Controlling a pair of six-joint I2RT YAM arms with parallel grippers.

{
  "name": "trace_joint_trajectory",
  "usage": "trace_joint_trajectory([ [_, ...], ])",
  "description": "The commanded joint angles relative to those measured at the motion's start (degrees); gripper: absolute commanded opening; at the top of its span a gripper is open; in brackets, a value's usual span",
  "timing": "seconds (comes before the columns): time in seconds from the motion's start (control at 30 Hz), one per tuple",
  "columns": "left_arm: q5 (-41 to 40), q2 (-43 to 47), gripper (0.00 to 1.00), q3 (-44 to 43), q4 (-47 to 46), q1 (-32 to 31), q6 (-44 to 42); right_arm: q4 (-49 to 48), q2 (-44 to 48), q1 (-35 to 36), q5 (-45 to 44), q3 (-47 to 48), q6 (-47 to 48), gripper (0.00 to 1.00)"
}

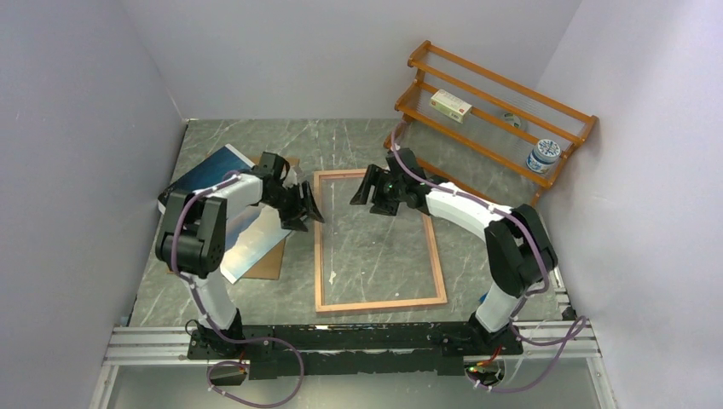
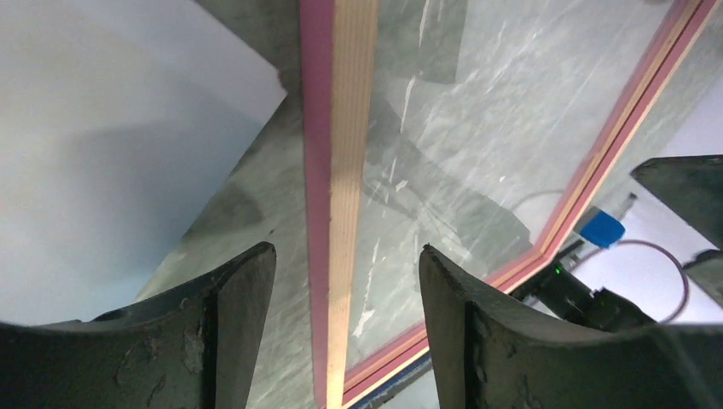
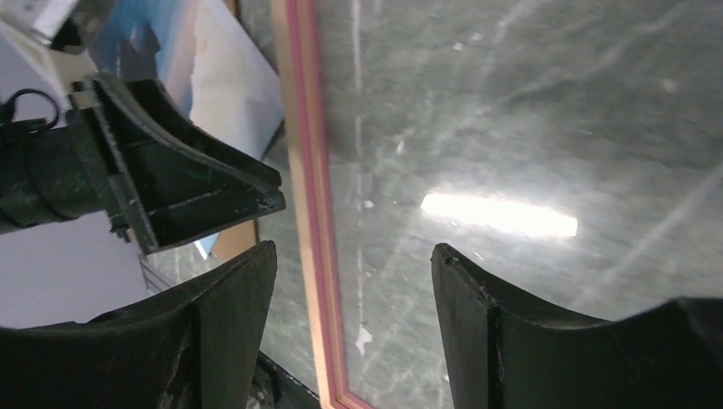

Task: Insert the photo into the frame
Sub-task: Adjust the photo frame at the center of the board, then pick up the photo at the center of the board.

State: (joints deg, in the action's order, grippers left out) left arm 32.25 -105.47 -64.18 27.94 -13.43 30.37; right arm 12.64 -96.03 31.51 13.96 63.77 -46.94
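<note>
The left arm (image 1: 205, 226) covers much of the photo (image 1: 211, 169) near the left edge of the surface (image 1: 375, 145), and parts of the brown board (image 1: 269, 262) peek out from under it. In the left wrist view the frame (image 2: 341, 170) runs off the top and bottom. The words on the little box (image 1: 451, 105) on the rack (image 1: 585, 129) are too small to read.
</note>
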Motion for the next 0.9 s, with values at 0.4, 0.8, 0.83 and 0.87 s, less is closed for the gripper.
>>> trace_joint_trajectory([
  [0.4, -23.87, 8.98, 0.71, -6.02, 9.16, 16.63, 1.61, -9.65, -13.40, 17.39, -8.34, 14.10, -16.37, 0.67],
  [0.8, -33.96, -4.63, 0.55, -16.35, 7.05, 20.57, -8.93, 3.93, -29.65, 24.26, -21.43, 33.01, -24.06, 0.69],
  [0.83, -33.81, -5.18, 0.55, -17.01, 7.19, 20.55, -9.64, 5.62, -30.71, 24.50, -22.30, 34.41, -24.75, 0.69],
  [0.87, -33.58, -5.60, 0.54, -17.37, 7.21, 20.55, -10.30, 7.18, -31.58, 24.70, -23.14, 35.48, -25.61, 0.70],
])
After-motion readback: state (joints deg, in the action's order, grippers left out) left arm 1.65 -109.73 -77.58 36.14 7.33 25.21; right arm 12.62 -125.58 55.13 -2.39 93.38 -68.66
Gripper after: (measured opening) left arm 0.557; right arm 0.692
